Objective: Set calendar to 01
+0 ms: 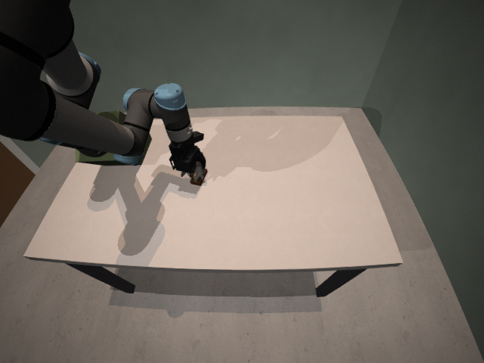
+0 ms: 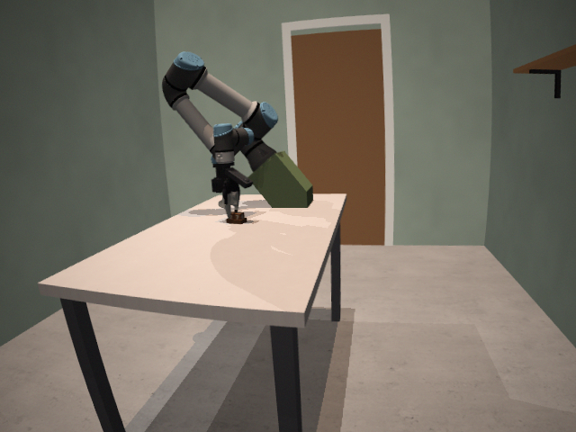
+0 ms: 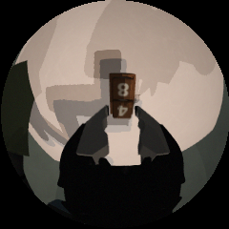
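The brown wooden calendar tray (image 1: pixel 196 182) (image 2: pixel 236 220) stands on the table beneath my gripper. Two dark brown cubes sit side by side in it. In the wrist view one cube (image 3: pixel 123 88) shows a pale 8 on top and the cube nearer my gripper (image 3: pixel 121 106) shows a pale 4, upside down in that view. The month's name and the side faces cannot be read. My gripper (image 3: pixel 121 106) (image 2: pixel 231 213) points down, its fingers partly open, one on either side of the cube with the 4, with small gaps showing. It holds nothing.
A green block-shaped base (image 1: pixel 111 156) (image 2: pixel 288 185) stands under the arm at the table's far left in the top view. The pale table top (image 1: pixel 273 215) (image 2: pixel 185 260) carries the tray. A wall shelf (image 2: pixel 549 60) is off to the right, away from the table.
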Available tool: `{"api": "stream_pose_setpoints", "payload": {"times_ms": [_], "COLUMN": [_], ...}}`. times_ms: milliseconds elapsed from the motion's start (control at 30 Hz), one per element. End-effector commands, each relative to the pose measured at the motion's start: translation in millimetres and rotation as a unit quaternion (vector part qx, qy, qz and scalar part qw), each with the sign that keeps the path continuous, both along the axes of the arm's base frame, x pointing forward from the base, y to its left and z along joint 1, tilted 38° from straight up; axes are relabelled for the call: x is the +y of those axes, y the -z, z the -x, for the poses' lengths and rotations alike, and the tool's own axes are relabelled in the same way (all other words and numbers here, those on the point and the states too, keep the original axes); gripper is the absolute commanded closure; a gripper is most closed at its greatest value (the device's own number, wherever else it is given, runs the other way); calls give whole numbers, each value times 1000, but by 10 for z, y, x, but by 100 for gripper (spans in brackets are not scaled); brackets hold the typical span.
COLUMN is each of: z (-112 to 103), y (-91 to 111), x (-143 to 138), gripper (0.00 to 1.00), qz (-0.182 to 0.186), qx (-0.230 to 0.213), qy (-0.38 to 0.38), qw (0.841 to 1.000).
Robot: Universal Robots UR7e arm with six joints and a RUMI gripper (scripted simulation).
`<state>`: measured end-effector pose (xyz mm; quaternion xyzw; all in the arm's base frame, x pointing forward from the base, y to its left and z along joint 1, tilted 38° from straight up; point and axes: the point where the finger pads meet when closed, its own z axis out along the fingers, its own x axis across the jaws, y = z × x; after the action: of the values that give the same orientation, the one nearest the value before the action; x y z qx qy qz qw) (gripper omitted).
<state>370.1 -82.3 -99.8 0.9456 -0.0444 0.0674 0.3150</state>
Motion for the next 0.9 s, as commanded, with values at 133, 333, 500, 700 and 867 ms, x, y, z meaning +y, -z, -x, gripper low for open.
{"api": "stream_pose_setpoints", "payload": {"times_ms": [133, 333, 500, 700, 867], "z": [-2, -2, -2, -2, -2], "y": [-2, -2, -2, -2, -2], "x": [2, 2, 2, 2, 2], "gripper": [72, 72, 72, 90, 90], "qz": [0, 0, 0, 0, 0], "qx": [0, 0, 0, 0, 0], "qy": [0, 0, 0, 0, 0], "qw": [1000, 1000, 1000, 1000, 1000]}}
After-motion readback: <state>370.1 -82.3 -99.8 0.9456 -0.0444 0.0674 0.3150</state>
